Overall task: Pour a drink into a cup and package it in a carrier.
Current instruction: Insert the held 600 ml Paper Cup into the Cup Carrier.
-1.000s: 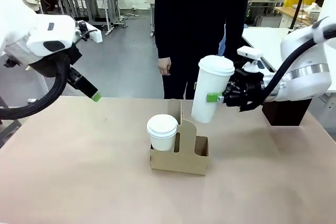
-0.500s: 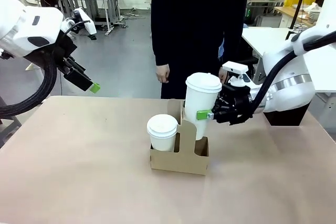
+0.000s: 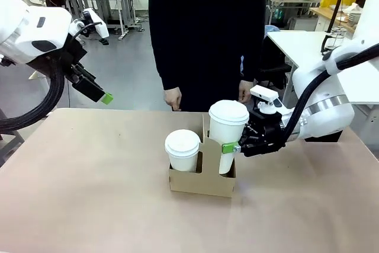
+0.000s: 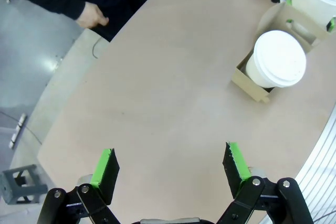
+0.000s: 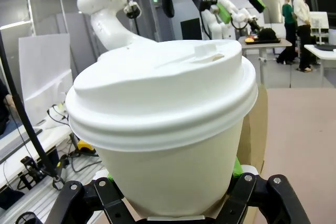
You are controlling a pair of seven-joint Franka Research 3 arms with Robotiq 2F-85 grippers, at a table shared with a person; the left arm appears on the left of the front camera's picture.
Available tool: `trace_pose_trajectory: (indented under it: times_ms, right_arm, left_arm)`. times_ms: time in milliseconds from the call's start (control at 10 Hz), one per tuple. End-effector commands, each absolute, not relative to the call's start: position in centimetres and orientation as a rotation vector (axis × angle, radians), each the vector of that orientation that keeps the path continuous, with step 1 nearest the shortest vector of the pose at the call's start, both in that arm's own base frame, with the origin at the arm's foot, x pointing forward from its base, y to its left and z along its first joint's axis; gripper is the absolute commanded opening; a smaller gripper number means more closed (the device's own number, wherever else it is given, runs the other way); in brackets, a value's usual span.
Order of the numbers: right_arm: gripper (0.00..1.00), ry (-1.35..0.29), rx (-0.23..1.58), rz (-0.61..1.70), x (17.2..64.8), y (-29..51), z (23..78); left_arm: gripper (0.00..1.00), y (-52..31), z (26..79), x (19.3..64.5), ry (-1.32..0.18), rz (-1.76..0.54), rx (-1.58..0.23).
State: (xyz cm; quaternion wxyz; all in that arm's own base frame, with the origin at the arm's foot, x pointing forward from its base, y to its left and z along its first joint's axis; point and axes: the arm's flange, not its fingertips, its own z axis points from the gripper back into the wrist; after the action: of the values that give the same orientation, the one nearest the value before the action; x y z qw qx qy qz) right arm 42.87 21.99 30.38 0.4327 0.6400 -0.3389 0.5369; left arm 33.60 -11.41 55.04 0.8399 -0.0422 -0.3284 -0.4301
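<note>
Brown cardboard carrier (image 3: pixel 201 179) set mid-table; a lidded white paper cup (image 3: pixel 182 150) is seated in its left hole. A second, taller lidded white cup (image 3: pixel 227 134) is clamped by the right gripper (image 3: pixel 232 147), lowered into the right hole. Left gripper (image 4: pixel 170 163) is held spread, empty, above the tabletop (image 3: pixel 89 194)

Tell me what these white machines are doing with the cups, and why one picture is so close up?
They are two robot arms with pinching grippers. One picture looks across the table at a person standing there. The others come from cameras on each arm's wrist, which is why one is so close. The right gripper is shut on a tall white cup with a lid, its bottom down in a brown cardboard carrier. Another lidded cup sits in the carrier's other hole. The left gripper hangs open above the table, holding nothing.
</note>
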Motion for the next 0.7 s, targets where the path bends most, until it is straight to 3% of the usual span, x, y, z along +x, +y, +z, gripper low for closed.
trace_pose_trajectory:
  times_ms: [0,600]
  right_arm:
    - [0.81,-0.876,1.558,1.384,42.5,22.5,28.9]
    - [0.81,-0.963,1.479,1.436,42.4,21.3,25.9]
  left_arm:
    - [1.0,-11.5,55.2,33.5,-0.695,-0.89,-0.078]
    - [1.0,-11.5,55.2,33.5,-0.695,-0.89,-0.078]
